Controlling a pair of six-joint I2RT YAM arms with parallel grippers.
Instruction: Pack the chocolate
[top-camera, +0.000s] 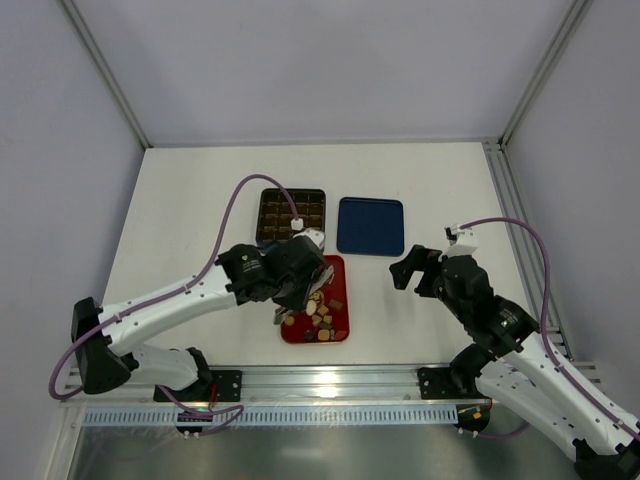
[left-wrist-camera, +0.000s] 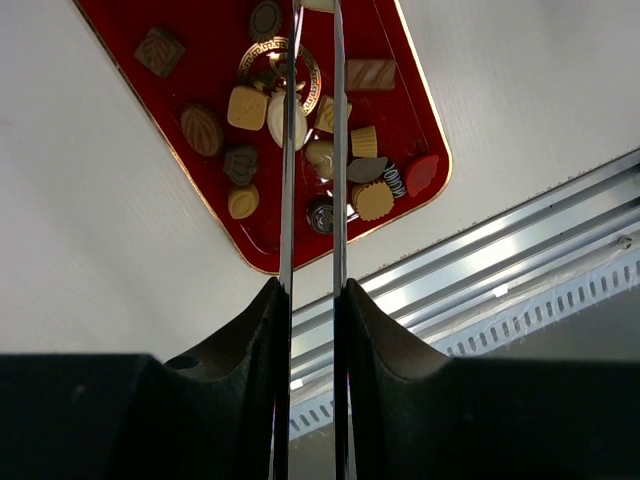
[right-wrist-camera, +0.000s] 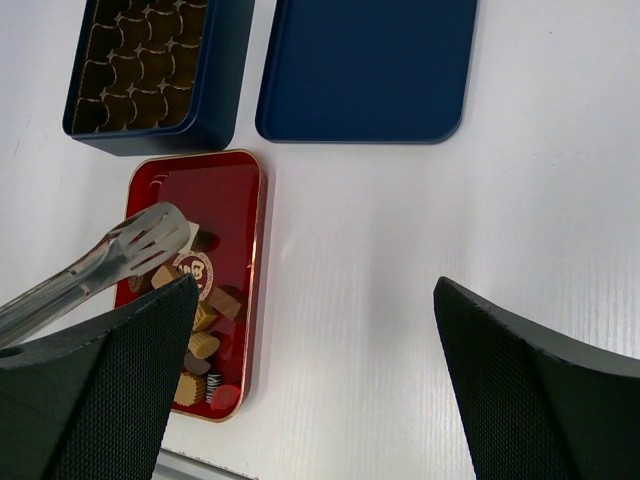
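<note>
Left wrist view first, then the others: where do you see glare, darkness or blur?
Left wrist: the metal rail glares white; the left gripper is a near-black silhouette. Right wrist: the tongs look soft. Top external: a bright patch on the rail.

White table (top-camera: 190, 210) within pale grey walls (top-camera: 300, 60), aluminium rail (top-camera: 340, 378) along its near edge, soft even light.
</note>
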